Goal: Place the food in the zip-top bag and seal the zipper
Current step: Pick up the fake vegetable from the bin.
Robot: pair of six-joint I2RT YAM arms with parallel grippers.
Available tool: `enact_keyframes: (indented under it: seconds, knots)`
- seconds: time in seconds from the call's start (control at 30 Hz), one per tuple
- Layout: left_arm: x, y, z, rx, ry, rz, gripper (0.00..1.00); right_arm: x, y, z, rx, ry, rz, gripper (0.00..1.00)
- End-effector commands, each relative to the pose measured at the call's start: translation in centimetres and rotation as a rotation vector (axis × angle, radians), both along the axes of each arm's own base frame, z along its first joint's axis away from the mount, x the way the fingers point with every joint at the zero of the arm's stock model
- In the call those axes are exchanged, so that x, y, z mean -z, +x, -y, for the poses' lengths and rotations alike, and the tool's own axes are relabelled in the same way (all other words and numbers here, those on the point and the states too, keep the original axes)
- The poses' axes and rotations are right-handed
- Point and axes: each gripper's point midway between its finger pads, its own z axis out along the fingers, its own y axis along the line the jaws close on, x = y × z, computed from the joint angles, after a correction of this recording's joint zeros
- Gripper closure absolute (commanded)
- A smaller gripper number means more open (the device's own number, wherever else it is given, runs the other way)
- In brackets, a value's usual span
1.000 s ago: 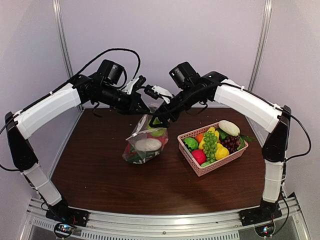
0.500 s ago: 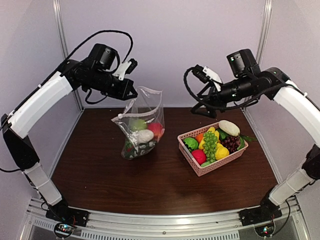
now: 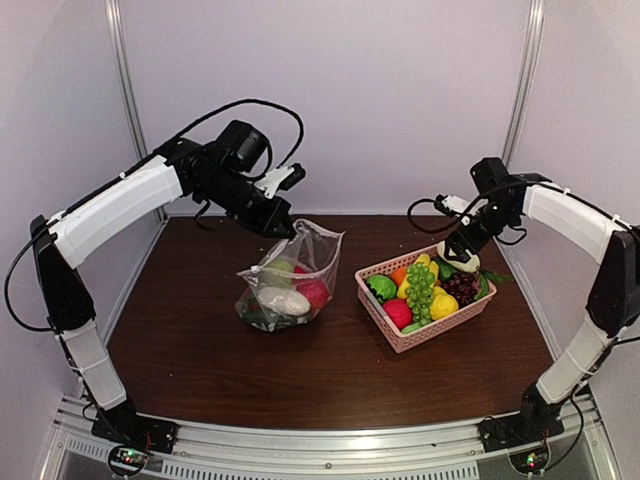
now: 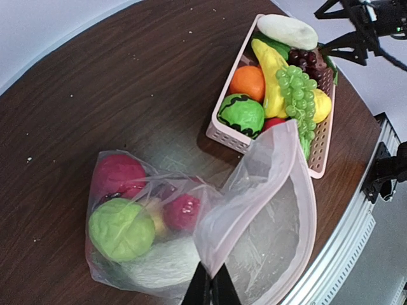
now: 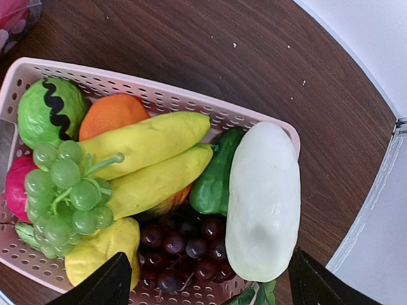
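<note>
From above, the left tool is clenched on the upper edge of the zip-top bag. It holds that edge up while the bag's loaded bottom rests on the counter. The pink lattice basket sits just to the bag's right. The right tool hangs over the basket's far corner, directly above a white oblong toy vegetable. The right arm is plainly the nearer one to that piece.

In the left wrist view, the fingertips pinch the clear film at the bottom of the frame. The bag's mouth gapes, and its pale zipper strip curves around the side facing the basket, not yet sealed. A green cabbage-like piece and red round pieces already lie inside.

In the right wrist view, the right tool is released and empty, with its two fingers spread wide at the lower edge. The white vegetable lies between them but closer to the finger on the frame's right. Its long axis runs up and down the frame, across the line between the fingers, so they would close on its narrow width. It lies against a dark green piece, next to the bananas and dark grapes. My judgement is that a small sideways shift would centre the piece before the tool descends. The carry would then go leftward to the open mouth.
</note>
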Motion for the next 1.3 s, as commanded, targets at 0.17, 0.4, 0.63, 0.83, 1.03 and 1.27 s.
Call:
enact_keyframes:
  seconds: [0.17, 0.4, 0.63, 0.83, 1.03, 1.27]
  knots:
    - [-2.7, -0.4, 1.6, 0.029, -0.142, 0.017, 1.00, 2.6, 2.8, 4.0, 0.093, -0.245, 0.070, 0.14]
    - [-2.6, -0.7, 1.6, 0.024, -0.159, 0.008, 1.00, 5.6, 3.2, 4.5, 0.091, -0.279, 0.005, 0.18]
    - [-2.5, -0.7, 1.3, 0.011, -0.155, 0.010, 1.00, 5.7, 3.2, 4.4, 0.102, -0.262, 0.000, 0.37]
    - [-2.4, -0.6, 1.4, 0.008, -0.162, 0.011, 1.00, 5.1, 2.6, 5.0, 0.102, -0.289, 0.002, 0.53]
    - [-2.3, -0.3, 1.7, -0.001, -0.173, 0.009, 1.00, 0.4, 2.1, 4.3, 0.111, -0.214, 0.083, 0.60]
    - [-2.5, -0.1, 2.2, -0.006, -0.202, 0.003, 1.00, -8.6, -3.4, -4.3, -0.182, 0.140, 0.144, 0.59]
